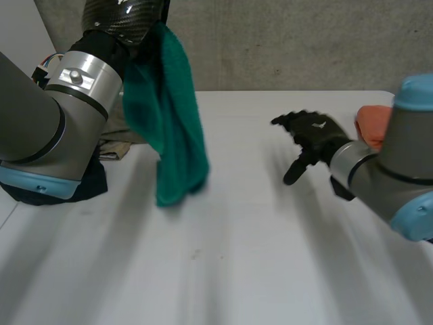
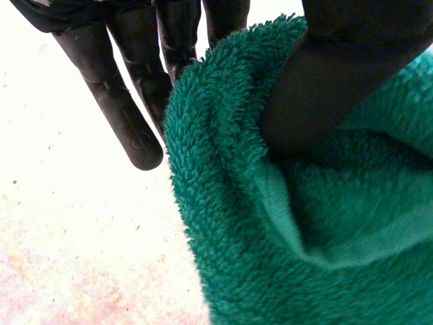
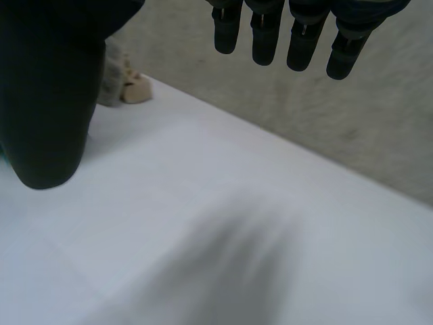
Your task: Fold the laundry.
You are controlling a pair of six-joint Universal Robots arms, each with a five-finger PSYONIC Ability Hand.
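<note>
Green towel (image 1: 169,128) hangs upper left in head view, over white table (image 1: 237,271), clamped between thumb and fingers of left hand (image 2: 338,81). Right hand (image 1: 312,135) centre right, fingers straight, apart. Orange cloth (image 1: 372,118) far right.

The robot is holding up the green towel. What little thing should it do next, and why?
Probably move the right hand across to grip the green towel by its free hanging edge. The left hand pinches it by one end, so it dangles bunched over the table, while the right hand is open, empty and apart from it.
</note>
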